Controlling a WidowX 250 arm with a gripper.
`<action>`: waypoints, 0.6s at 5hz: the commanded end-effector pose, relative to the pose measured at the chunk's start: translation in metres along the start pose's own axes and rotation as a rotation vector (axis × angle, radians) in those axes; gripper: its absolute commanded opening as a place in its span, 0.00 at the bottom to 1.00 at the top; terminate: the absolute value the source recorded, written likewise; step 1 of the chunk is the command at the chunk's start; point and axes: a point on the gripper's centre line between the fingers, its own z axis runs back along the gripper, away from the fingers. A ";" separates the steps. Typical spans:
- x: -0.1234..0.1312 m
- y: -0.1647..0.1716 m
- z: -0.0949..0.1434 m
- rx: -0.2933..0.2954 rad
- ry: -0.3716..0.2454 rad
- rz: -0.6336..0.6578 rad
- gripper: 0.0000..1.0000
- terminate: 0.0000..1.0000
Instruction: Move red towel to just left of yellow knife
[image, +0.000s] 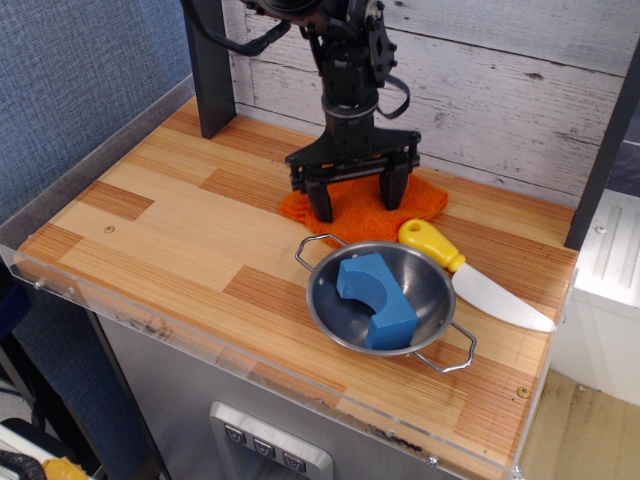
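The red towel (362, 208) lies folded on the wooden counter (170, 230), just behind the steel bowl. My gripper (356, 196) stands upright over it. Its two black fingers (323, 204) are spread apart and press down into the cloth, one near each side. The yellow knife (430, 243) lies to the right of the towel, its yellow handle touching the towel's right edge and the bowl's rim. Its white blade (500, 298) points toward the front right.
A steel bowl (425, 278) with wire handles holds a blue block (375, 300) directly in front of the towel. A black post (208, 70) stands at the back left. A plank wall runs behind. A clear rail edges the counter's front.
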 end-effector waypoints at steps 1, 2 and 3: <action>0.000 0.002 0.037 -0.062 -0.063 0.021 1.00 0.00; 0.008 0.003 0.043 -0.073 -0.087 0.046 1.00 0.00; 0.013 0.007 0.052 -0.072 -0.117 0.069 1.00 0.00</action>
